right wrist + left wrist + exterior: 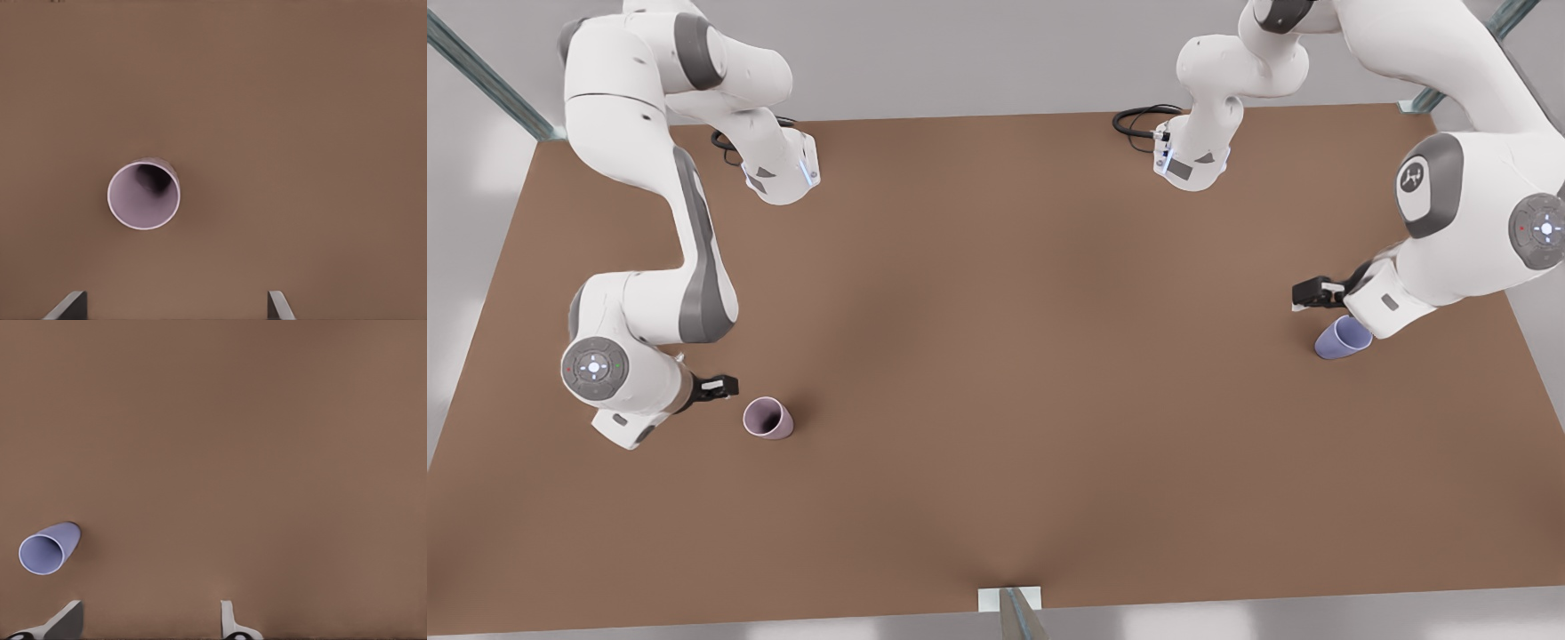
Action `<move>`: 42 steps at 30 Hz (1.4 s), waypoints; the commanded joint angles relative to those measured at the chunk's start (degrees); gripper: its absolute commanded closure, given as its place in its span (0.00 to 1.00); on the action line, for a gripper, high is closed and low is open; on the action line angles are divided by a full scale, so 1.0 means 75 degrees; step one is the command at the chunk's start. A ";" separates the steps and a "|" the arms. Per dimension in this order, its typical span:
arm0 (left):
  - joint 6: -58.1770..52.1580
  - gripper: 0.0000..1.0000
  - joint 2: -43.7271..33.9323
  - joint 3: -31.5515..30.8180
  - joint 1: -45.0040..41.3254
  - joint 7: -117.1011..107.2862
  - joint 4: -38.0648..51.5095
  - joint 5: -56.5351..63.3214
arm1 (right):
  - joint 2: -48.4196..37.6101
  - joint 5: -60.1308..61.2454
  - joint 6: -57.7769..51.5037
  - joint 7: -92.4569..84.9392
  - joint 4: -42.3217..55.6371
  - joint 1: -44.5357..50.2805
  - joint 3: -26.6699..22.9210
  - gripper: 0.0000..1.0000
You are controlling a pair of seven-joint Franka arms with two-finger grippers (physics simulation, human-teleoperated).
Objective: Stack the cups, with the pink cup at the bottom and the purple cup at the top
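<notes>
I see the pink cup [144,194] and purple cup [48,549] upright, mouths up; left gripper [150,620] and right gripper [175,305] spread, empty.

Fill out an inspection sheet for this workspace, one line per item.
Surface: brown table, bare between the cups.
Job's things: pink cup upright at the front view's left; purple cup upright at the front view's right; far apart, not stacked.
Clutter: nothing seen.
Grippers: right gripper beside the pink cup, jaws open, holding nothing; left gripper by the purple cup, jaws open, holding nothing.
Cables: black cables at both arm bases.
Surroundings: metal frame posts at the corners, grey floor.
</notes>
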 commanded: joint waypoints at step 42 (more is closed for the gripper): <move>-0.0553 0.00 0.0059 0.0009 0.0002 0.0079 -0.0124 -0.0111 | 0.0702 0.1064 0.5141 0.0392 -0.2930 -0.0060 -0.0064 0.79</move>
